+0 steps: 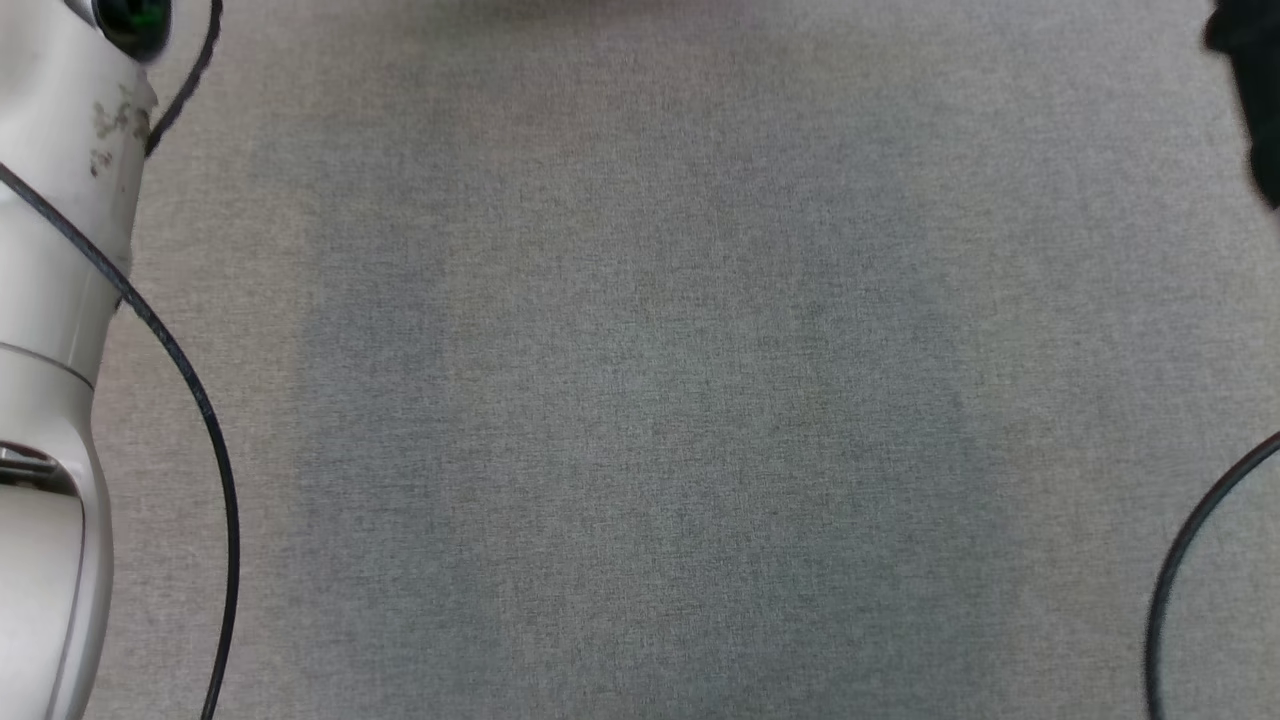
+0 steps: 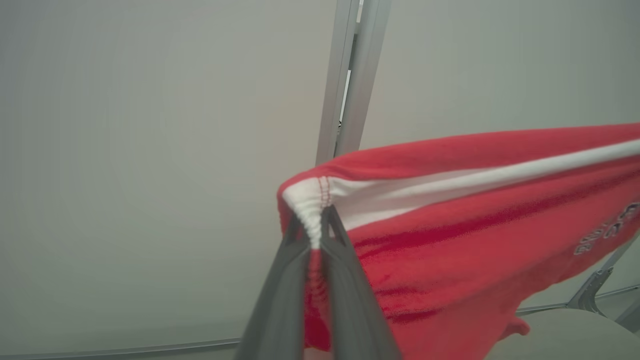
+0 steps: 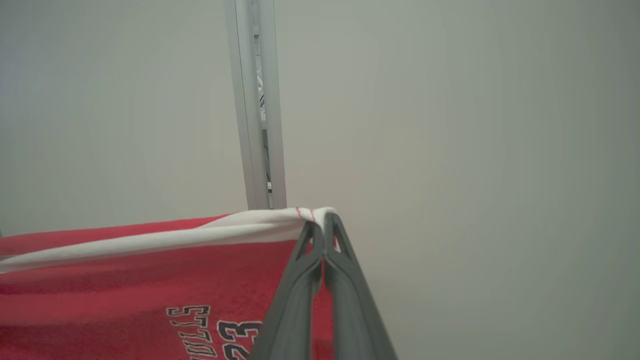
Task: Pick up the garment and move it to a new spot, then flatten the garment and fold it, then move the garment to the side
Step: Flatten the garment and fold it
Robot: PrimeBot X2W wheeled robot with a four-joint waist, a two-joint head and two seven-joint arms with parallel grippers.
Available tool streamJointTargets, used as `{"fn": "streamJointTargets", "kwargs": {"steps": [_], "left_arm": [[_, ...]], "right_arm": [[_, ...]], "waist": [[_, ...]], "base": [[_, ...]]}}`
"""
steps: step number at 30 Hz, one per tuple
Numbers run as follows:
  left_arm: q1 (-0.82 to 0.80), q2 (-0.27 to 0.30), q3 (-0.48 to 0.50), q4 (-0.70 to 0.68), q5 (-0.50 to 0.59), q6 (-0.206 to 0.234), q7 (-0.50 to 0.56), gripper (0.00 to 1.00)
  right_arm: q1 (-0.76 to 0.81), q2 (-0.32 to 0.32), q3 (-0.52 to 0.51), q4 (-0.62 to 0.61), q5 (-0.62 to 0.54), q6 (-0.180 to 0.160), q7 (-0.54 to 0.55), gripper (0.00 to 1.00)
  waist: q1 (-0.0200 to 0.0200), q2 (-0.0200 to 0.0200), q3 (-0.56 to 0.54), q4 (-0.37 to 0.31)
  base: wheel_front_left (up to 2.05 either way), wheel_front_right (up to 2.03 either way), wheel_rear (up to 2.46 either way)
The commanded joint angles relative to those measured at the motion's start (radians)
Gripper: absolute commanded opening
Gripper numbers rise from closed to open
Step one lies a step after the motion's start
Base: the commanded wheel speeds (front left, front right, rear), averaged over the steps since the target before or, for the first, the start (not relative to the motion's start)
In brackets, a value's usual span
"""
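Observation:
The garment (image 2: pixel 475 240) is a red jersey with a white band along its top edge and dark lettering. In the left wrist view my left gripper (image 2: pixel 315 222) is shut on one end of that white band, and the cloth stretches away to the right. In the right wrist view my right gripper (image 3: pixel 322 225) is shut on the other end of the band, with the garment (image 3: pixel 140 280) hanging to the left and showing printed letters and numbers. The jersey is held up in the air, taut between the two grippers.
The head view looks down on a grey fabric-covered table (image 1: pixel 640 400). My pale left arm (image 1: pixel 50 300) with a black cable (image 1: pixel 200 420) stands at the left edge; another cable (image 1: pixel 1190 560) curves at the lower right. A pale wall with a metal post (image 2: pixel 350 80) is behind the jersey.

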Motion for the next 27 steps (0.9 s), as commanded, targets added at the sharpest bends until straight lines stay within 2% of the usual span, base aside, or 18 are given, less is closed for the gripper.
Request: {"fn": "streamJointTargets", "kwargs": {"steps": [1, 4, 8, 10, 12, 16, 18, 23, 27], "left_arm": [[0.027, 0.006, 0.013, 0.010, -0.025, -0.007, -0.036, 0.00], [0.100, 0.003, 0.015, 0.006, -0.038, -0.016, -0.081, 0.00], [0.174, 0.012, 0.008, -0.048, -0.029, -0.016, -0.103, 0.00], [0.231, 0.041, 0.050, -0.149, -0.006, -0.014, -0.106, 0.00], [0.348, 0.043, 0.106, -0.270, 0.044, 0.012, -0.106, 0.00], [0.558, 0.011, 0.176, -0.491, 0.162, 0.063, -0.107, 0.00], [0.680, -0.014, 0.204, -0.583, 0.201, 0.072, -0.106, 0.00], [0.909, -0.039, 0.260, -0.773, 0.289, 0.094, -0.106, 0.00], [1.052, -0.039, 0.259, -0.850, 0.310, 0.088, -0.106, 0.00]], "right_arm": [[0.077, 0.018, 0.014, -0.012, 0.049, -0.002, -0.016, 0.00], [0.202, 0.025, 0.039, -0.066, 0.112, -0.002, -0.024, 0.00], [0.339, 0.001, 0.011, -0.195, 0.166, -0.002, -0.025, 0.00], [0.448, -0.022, -0.008, -0.289, 0.173, -0.001, -0.024, 0.00], [0.556, -0.033, -0.055, -0.390, 0.190, -0.002, -0.023, 0.00], [0.775, -0.043, -0.098, -0.557, 0.162, -0.001, -0.023, 0.00], [0.874, -0.035, -0.105, -0.626, 0.147, -0.001, -0.023, 0.00], [1.096, -0.022, -0.129, -0.758, 0.122, -0.001, -0.023, 0.00], [1.247, -0.013, -0.151, -0.842, 0.102, -0.001, -0.023, 0.00]], "waist": [[-0.0001, 0.0000, 0.030, -0.008], [-0.0001, 0.0000, 0.046, -0.009], [-0.0001, 0.0000, 0.060, 0.003], [-0.0001, 0.0000, 0.073, 0.010], [-0.0001, 0.0000, 0.076, 0.021], [-0.0001, 0.0000, 0.059, 0.036], [-0.0001, 0.0000, 0.046, 0.034], [-0.0001, 0.0000, 0.010, 0.022], [-0.0001, 0.0000, -0.025, 0.012]], "base": [[0.00, 0.00, 0.00], [0.00, 0.00, 0.00], [0.00, 0.00, 0.00], [0.00, 0.00, 0.00], [0.00, 0.00, 0.00], [0.00, 0.00, 0.00], [0.00, 0.00, 0.00], [0.00, 0.00, 0.00], [0.00, 0.00, 0.00]]}}
